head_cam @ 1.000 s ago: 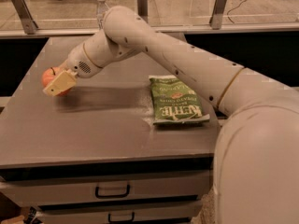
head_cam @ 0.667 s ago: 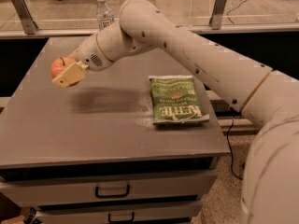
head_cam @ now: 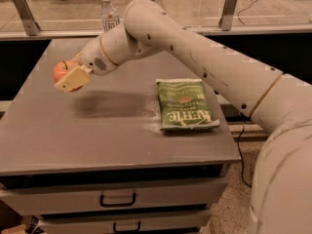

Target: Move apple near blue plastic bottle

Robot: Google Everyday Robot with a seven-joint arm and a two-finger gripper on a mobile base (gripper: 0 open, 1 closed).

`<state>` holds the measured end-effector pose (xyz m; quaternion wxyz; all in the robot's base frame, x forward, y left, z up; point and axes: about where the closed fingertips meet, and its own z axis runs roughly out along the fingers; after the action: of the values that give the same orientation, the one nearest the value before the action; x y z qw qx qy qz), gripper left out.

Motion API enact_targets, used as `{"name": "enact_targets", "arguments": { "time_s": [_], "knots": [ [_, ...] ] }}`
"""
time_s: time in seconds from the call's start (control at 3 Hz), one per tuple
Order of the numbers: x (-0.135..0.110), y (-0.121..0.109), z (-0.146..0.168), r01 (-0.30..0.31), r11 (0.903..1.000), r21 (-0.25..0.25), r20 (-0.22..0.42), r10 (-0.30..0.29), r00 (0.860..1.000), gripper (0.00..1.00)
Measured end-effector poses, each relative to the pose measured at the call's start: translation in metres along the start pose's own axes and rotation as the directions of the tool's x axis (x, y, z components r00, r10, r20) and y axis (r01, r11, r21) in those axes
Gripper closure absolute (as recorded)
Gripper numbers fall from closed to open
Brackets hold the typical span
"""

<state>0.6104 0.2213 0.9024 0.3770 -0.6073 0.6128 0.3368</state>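
Note:
The red-orange apple (head_cam: pixel 62 70) is held in my gripper (head_cam: pixel 69 76), whose tan fingers are shut on it. The gripper hangs above the left part of the grey table (head_cam: pixel 97 130), with its shadow on the top below it. The blue plastic bottle (head_cam: pixel 109 12), clear with a white cap and blue-and-white label, stands upright at the table's far edge, behind my arm and to the right of the apple. Its lower part is hidden by the arm.
A green chip bag (head_cam: pixel 186 104) lies flat on the right part of the table. A glass barrier with metal posts (head_cam: pixel 24 13) runs along the far side. Drawers with handles (head_cam: pixel 117 199) are below the front edge.
The gripper has lifted the apple off the table's left side and carried it up and to the right, toward the bottle.

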Motion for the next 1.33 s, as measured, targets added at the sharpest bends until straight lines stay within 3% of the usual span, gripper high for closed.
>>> {"name": "enact_targets", "arguments": {
  "time_s": [0.33, 0.67, 1.0, 1.33],
  "knots": [
    [0.004, -0.017, -0.033, 0.01, 0.9954, 0.096, -0.007, -0.009, 1.0, 1.0],
    [0.02, -0.053, -0.086, 0.02, 0.9794, 0.201, -0.014, -0.017, 1.0, 1.0],
    [0.043, -0.1, -0.128, -0.006, 0.9638, 0.267, -0.004, 0.007, 1.0, 1.0],
    [0.062, -0.148, -0.146, -0.036, 0.9526, 0.302, 0.016, 0.032, 0.999, 1.0]
  ]
}}
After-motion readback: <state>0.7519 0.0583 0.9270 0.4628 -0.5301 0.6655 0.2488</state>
